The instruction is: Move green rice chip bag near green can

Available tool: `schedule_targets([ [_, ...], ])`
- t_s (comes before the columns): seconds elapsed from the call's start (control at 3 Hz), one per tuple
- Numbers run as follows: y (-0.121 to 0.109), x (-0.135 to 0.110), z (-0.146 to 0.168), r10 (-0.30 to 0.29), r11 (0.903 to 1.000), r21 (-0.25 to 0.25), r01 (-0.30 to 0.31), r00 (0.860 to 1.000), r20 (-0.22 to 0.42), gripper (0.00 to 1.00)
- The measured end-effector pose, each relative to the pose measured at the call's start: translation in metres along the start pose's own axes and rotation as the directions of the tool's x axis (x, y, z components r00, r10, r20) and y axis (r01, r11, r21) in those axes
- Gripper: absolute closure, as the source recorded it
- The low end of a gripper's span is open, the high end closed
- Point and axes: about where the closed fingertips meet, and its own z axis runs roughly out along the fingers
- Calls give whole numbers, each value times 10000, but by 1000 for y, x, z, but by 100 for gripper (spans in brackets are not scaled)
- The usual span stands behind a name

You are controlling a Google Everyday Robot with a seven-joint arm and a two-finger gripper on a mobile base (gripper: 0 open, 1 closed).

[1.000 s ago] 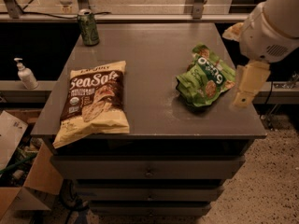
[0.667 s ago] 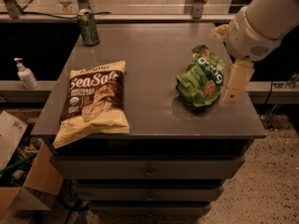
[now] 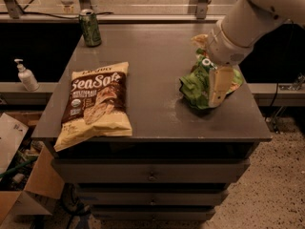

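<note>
The green rice chip bag (image 3: 192, 88) lies crumpled on the right side of the dark table (image 3: 152, 56). The green can (image 3: 90, 28) stands upright at the table's far left corner, far from the bag. My gripper (image 3: 210, 65) hangs over the bag from the upper right. It is open, with one pale finger (image 3: 218, 87) down in front of the bag's right half, and part of the bag is hidden behind it. I cannot tell whether the finger touches the bag.
A large cream-and-brown Sea Salt bag (image 3: 95, 104) lies on the table's front left, overhanging the edge. A white pump bottle (image 3: 26, 75) stands on a ledge to the left. A cardboard box (image 3: 19, 194) sits on the floor at lower left. Drawers sit below the tabletop.
My gripper has moved left from beside the table's right edge to over the green rice chip bag. The bag, can and Sea Salt bag have not moved.
</note>
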Motion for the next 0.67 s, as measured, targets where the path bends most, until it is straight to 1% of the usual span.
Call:
schedule_targets([
  [0.33,-7,11,26,-252,9992,-306,247,9996,-154,19],
  [0.67,-9,18,38,-352,9984,-453,343,9992,-207,41],
])
